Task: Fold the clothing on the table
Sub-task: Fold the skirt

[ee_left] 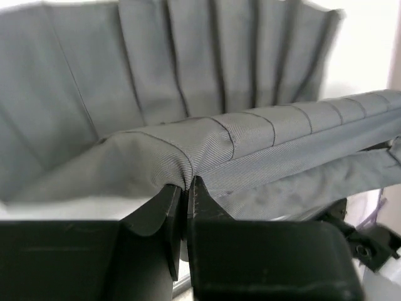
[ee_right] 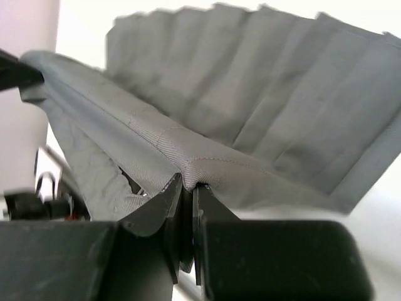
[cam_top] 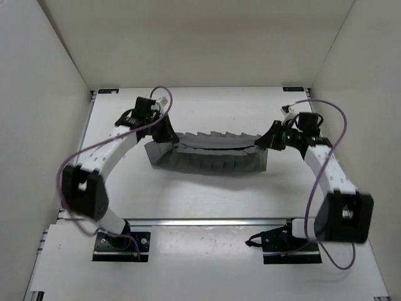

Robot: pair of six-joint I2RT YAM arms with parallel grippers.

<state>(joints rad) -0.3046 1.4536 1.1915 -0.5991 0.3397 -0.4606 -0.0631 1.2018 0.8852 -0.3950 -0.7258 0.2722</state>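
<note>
The clothing (cam_top: 210, 153) is a dark-grey pleated garment stretched across the middle of the white table (cam_top: 207, 200), its upper band lifted and pulled taut between both arms while the pleated part hangs to the tabletop. My left gripper (cam_top: 164, 136) is shut on the clothing's left end; in the left wrist view the fabric (ee_left: 207, 141) is pinched between the black fingertips (ee_left: 202, 195). My right gripper (cam_top: 266, 142) is shut on the right end; in the right wrist view the seam (ee_right: 207, 163) bunches into the shut jaws of that gripper (ee_right: 188, 187).
A metal rail (cam_top: 207, 221) runs along the table's near edge by both arm bases. White walls (cam_top: 37, 113) close in the left, right and back sides. Purple cables (cam_top: 341, 135) loop off each arm.
</note>
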